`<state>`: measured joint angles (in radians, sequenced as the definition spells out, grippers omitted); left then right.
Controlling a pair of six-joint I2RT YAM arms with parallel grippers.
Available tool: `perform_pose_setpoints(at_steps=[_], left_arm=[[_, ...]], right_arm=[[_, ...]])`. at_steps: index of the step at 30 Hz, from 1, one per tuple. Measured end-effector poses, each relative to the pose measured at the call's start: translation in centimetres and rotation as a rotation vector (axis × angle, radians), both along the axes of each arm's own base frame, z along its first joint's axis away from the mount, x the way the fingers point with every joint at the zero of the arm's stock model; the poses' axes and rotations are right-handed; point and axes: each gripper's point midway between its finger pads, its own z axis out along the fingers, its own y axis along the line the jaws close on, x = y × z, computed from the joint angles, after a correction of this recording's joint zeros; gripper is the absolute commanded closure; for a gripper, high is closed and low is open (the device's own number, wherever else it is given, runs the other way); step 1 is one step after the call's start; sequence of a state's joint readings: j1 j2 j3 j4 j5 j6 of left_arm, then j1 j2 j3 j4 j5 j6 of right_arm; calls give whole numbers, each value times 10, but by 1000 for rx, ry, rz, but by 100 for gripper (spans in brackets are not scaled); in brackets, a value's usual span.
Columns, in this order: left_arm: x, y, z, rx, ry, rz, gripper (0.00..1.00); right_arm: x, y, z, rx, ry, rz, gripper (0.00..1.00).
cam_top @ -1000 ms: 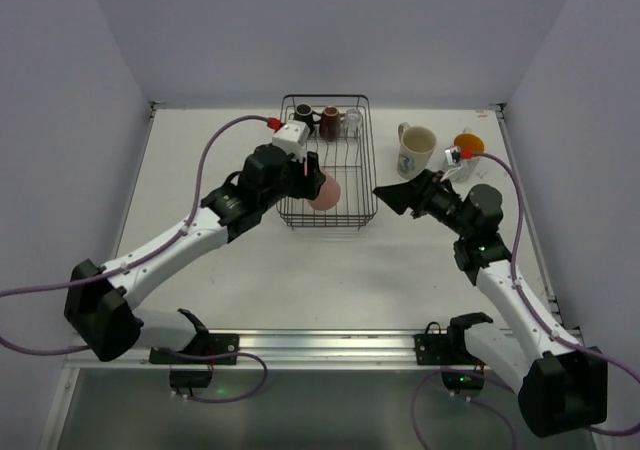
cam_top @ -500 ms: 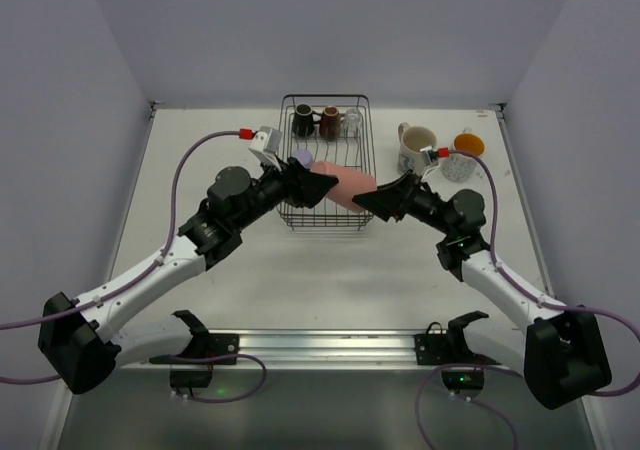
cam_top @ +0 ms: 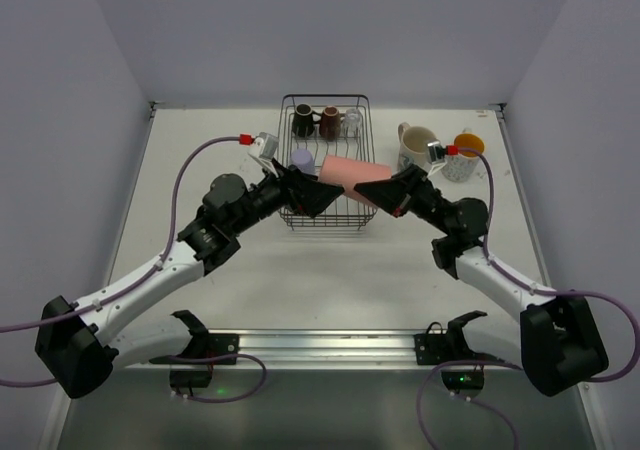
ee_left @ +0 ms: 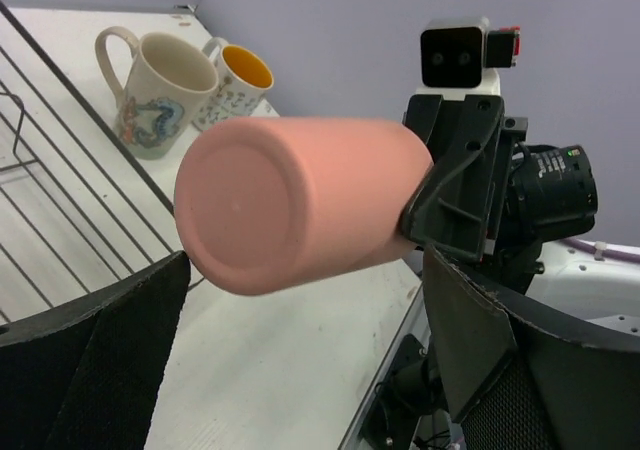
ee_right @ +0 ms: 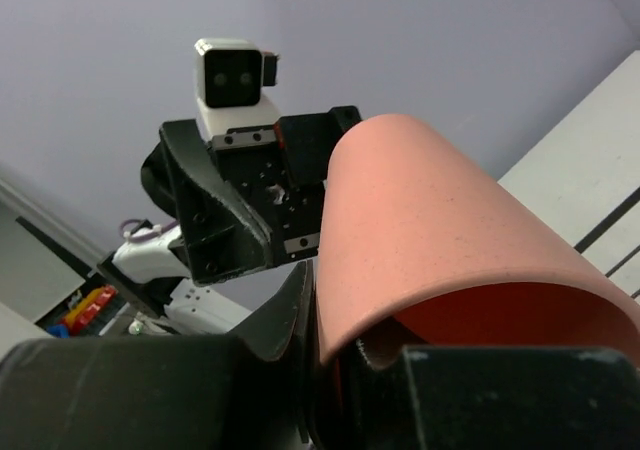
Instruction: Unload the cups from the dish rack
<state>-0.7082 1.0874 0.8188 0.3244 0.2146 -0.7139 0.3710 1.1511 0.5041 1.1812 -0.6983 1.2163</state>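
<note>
Since L gripper (cam_top: 318, 198) let go, R gripper (cam_top: 386, 192) now clamps pink tumbler (cam_top: 343, 172).

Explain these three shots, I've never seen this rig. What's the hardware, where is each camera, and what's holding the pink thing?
These are two robot arms bolted at the near edge of the table. The wide picture comes from a fixed camera above and behind them. The other two come from a camera on each wrist, and each looks across at the opposite arm.

The right gripper is shut on the open rim of the pink tumbler, which lies on its side in the air over the dish rack. The left gripper is open at the tumbler's closed end and is not gripping it.

In the rack are a black mug, a brown mug, a clear glass and a lavender tumbler. On the table to the right of the rack are a cream printed mug and an orange-lined cup.
</note>
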Motion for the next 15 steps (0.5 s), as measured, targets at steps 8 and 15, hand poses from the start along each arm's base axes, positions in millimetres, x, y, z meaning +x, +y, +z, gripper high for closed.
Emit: perform_pose_setpoints(at_steps=[8, 15], left_arm=[[-2, 40, 5, 187, -68, 139, 0], [-4, 82, 13, 361, -147, 261, 0]], right_arm=[[21, -18, -9, -191, 42, -235, 100], [75, -83, 15, -516, 38, -662, 100]])
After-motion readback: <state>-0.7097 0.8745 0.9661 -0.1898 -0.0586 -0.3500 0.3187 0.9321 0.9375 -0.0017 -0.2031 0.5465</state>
